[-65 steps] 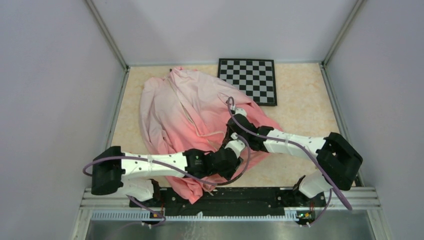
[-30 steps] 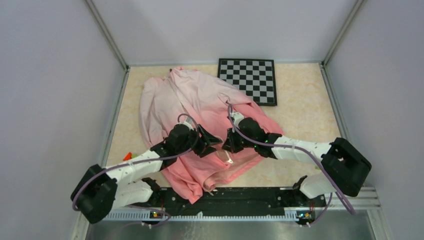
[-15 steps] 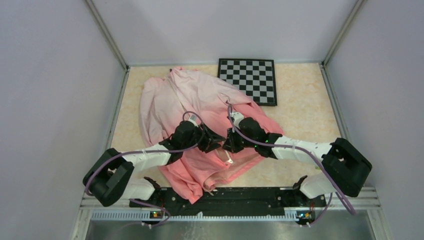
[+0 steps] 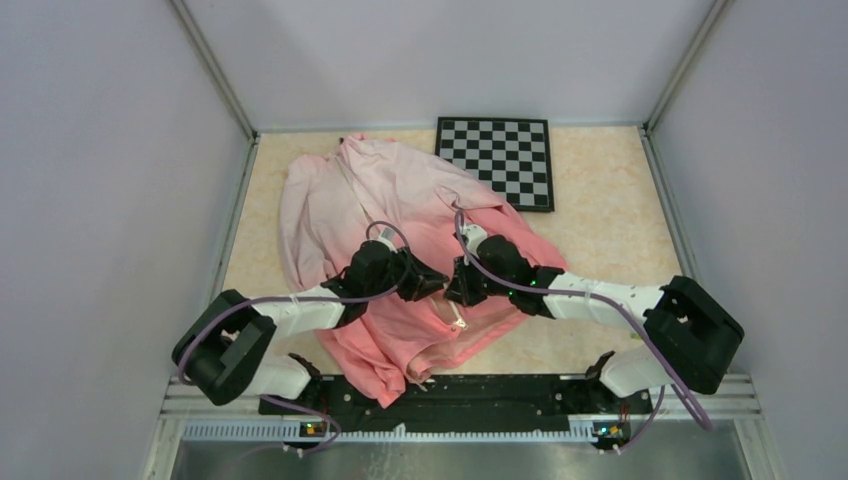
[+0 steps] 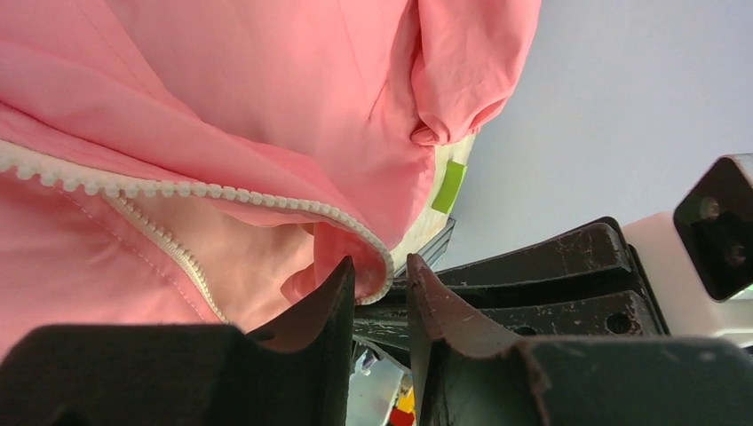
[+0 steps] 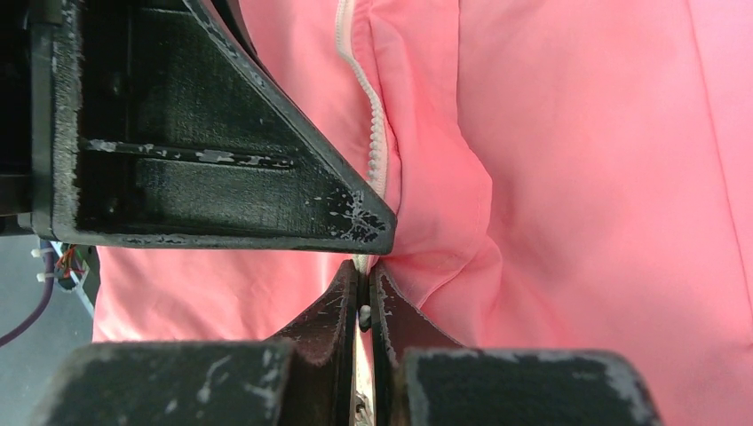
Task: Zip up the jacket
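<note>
The jacket point(image 4: 400, 200) lies spread on the table, pale pink at the far collar and coral at the near hem. Its white zipper point(image 5: 178, 188) runs along an open front edge. My left gripper point(image 4: 430, 283) meets my right gripper point(image 4: 452, 288) at the jacket's middle. In the left wrist view my left gripper point(image 5: 380, 271) is narrowly open, and the curled end of the zipper edge sits between its tips. In the right wrist view my right gripper point(image 6: 364, 280) is shut on the zipper point(image 6: 377, 133), with a white bit showing between its fingers. A left finger point(image 6: 222, 151) lies just above it.
A black-and-white chessboard point(image 4: 500, 160) lies at the back, touching the jacket's right shoulder. Grey walls enclose the beige tabletop point(image 4: 600, 220) on three sides. The right gripper's black body point(image 5: 550, 284) fills the lower right of the left wrist view.
My left arm swung from nearer the hem up to the zipper at the jacket's middle, then edged right until its tips reached the right gripper. The right gripper has stayed put for the last second.
</note>
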